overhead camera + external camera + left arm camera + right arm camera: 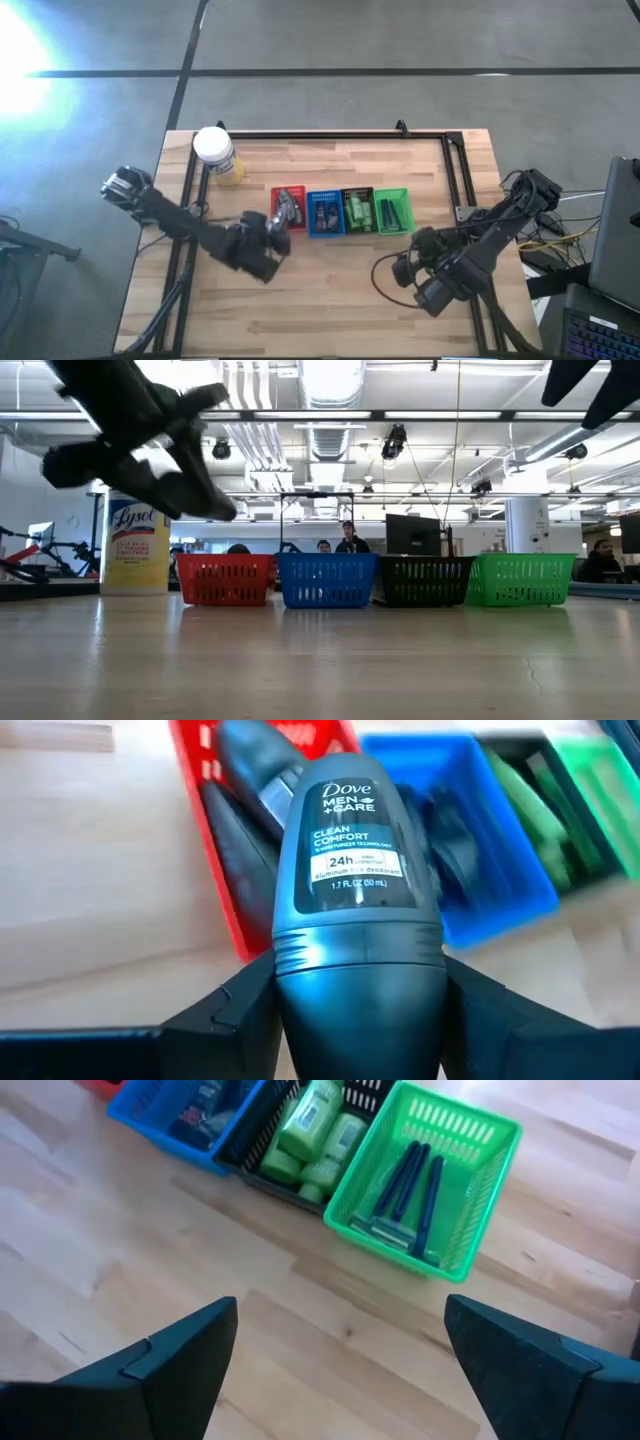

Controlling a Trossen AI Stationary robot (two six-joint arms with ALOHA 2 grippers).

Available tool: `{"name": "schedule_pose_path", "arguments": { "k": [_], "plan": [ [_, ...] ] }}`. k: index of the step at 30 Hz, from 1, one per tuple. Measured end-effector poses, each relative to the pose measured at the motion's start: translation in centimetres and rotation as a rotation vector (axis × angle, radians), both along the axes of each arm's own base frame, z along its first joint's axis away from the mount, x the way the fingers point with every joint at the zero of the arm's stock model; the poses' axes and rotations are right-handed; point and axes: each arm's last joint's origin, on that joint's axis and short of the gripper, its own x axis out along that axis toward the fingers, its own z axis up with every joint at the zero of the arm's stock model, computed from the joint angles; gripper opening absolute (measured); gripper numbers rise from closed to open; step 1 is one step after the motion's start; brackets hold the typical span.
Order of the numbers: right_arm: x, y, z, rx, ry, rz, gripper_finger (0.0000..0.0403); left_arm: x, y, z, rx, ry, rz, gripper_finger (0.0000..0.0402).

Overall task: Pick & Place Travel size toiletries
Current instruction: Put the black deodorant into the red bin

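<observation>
**Spotter:** How far along are we?

**Operator:** Nearly done, I'd judge. I see no loose toiletries on the table [330, 300]. The red tray [287, 210] has dark bottles in it, the blue tray [324, 213] has dark items too, the black tray [300, 1140] holds the green bottles [315, 1125], and the green tray [425, 1180] holds the thin sticks [405, 1185]. What's left is the one I'm carrying.

**Spotter:** Which one?

**Operator:** A dark grey deodorant bottle [355, 910]. My left gripper [268, 238] is clamped on it, one finger on each side of its cap end, label end pointing forward past the fingertips toward the red tray just beyond.

**Spotter:** And the arm?

**Operator:** It's stretched low and forward, the wrist raised off the wood, just short of the red tray.

**Spotter:** The right side?

**Operator:** The right gripper [425, 255] waits with fingers spread wide and nothing between them, green tray ahead of the tips
</observation>
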Motion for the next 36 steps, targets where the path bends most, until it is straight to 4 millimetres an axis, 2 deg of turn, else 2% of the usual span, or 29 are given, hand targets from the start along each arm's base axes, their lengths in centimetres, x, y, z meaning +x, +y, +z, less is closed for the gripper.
{"name": "schedule_pose_path", "arguments": {
  "k": [6,11,15,23,28,36],
  "plan": [
    [0.1,-0.2,-0.1,0.004,-0.007,-0.022,0.0338,1.5,4.8,-0.9,-0.042,0.005,0.151,0.0203],
    [0.1,-0.1,-0.1,0.006,-0.009,-0.023,0.0323,2.2,7.0,-1.5,-0.05,0.063,0.171,0.0203],
    [0.1,-0.2,-0.1,0.006,-0.01,-0.026,0.0315,2.9,7.1,-2.1,-0.068,0.065,0.161,0.0205],
    [0.0,-0.2,-0.2,0.001,-0.003,-0.024,0.0315,3.5,6.9,-3.2,-0.06,0.104,0.124,0.0322],
    [0.0,-0.2,-0.2,0.0,-0.002,-0.021,0.0331,2.8,6.9,-2.2,-0.053,0.158,0.025,0.0349],
    [0.0,-0.3,0.0,-0.009,0.013,0.022,0.0357,1.6,7.2,0.4,0.002,0.153,-0.094,0.035]
  ]
}}
